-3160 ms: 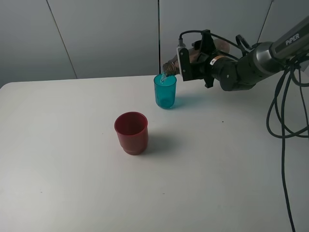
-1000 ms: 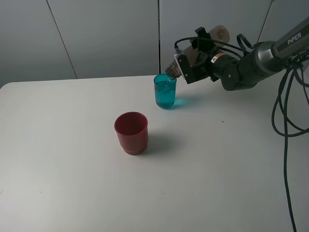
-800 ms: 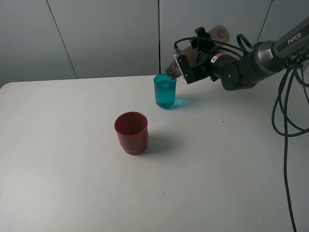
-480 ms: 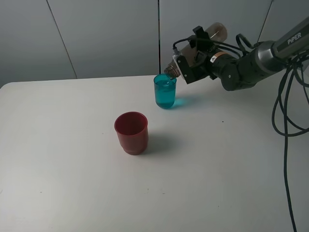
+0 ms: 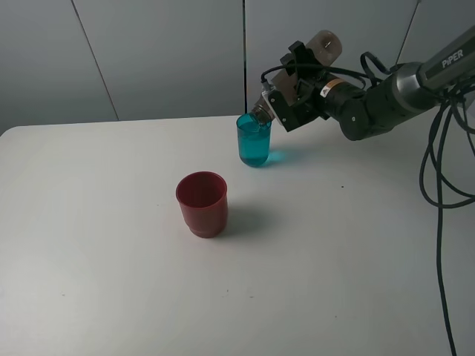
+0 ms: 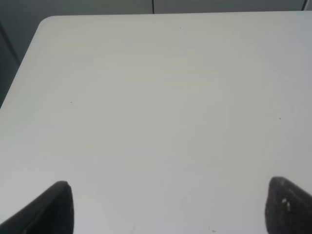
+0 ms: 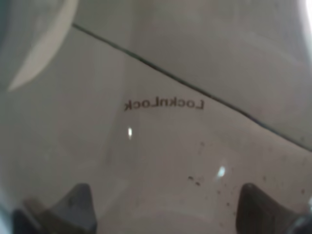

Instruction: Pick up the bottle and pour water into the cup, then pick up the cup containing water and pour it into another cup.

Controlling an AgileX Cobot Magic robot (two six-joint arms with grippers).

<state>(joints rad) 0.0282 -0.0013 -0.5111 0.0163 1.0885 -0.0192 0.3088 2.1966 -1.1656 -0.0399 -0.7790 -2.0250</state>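
My right gripper (image 5: 291, 83) is shut on the smoky grey-brown bottle (image 5: 323, 43) and holds it steeply tilted, base up. The bottle's neck (image 5: 260, 113) sits right at the rim of the teal cup (image 5: 254, 142), which stands at the back of the table and holds water. In the right wrist view the bottle (image 7: 161, 122) fills the frame between the fingertips (image 7: 73, 202). The dark red cup (image 5: 202, 204) stands upright, in front of and to the left of the teal one. My left gripper (image 6: 173, 207) is open and empty over bare table, and is not seen in the exterior view.
The white table (image 5: 111, 282) has its left edge near the far left of the exterior view. Black cables (image 5: 438, 170) hang down at the right beside the right arm. Grey wall panels stand behind the table.
The bottle has tipped steeper, its base rising while the neck stays at the teal cup's rim. The teal cup holds more water than 3.2 s ago. The red cup has not moved.
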